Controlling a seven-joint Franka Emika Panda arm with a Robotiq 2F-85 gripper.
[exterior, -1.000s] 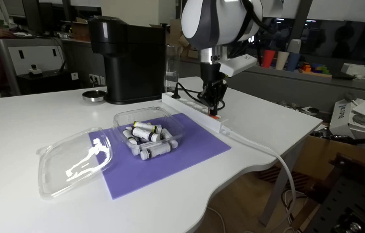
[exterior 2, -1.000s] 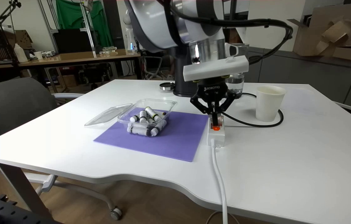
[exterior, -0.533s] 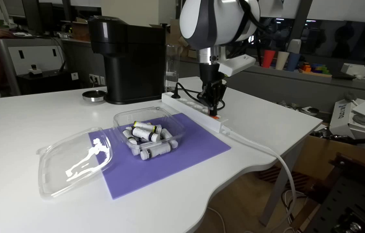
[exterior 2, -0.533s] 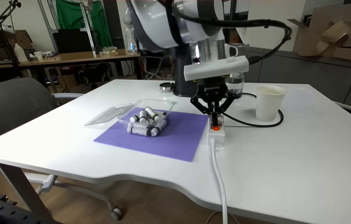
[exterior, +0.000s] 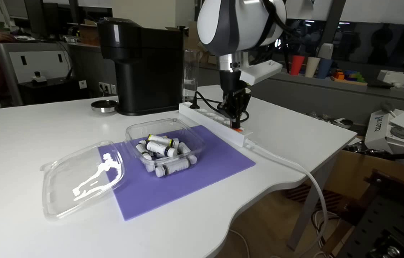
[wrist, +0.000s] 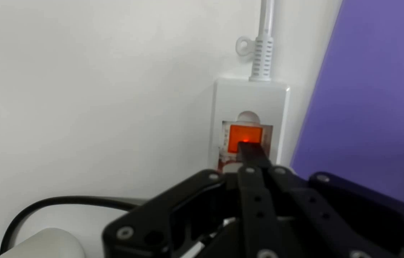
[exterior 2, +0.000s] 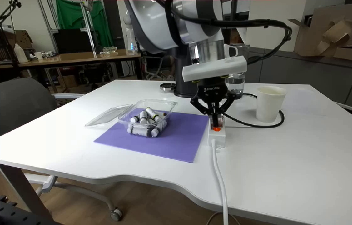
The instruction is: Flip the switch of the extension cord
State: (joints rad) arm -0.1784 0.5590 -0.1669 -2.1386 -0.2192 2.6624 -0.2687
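In both exterior views the white-and-grey Franka Emika Panda arm [exterior 2: 155, 25] hangs in from above, its black Robotiq gripper [exterior 2: 215, 125] pointing almost straight down, slim fingers [wrist: 253, 156] pressed together.

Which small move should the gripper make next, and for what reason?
Probably a short, gentle press straight down. The gripper is shut, and in the wrist view its fingertips overlap the lower edge of the orange switch, so pushing there may tip it. Whether they touch the switch, I cannot tell.

Switch [wrist: 245, 133] in extension cord [wrist: 252, 95], beneath claw [wrist: 250, 146]
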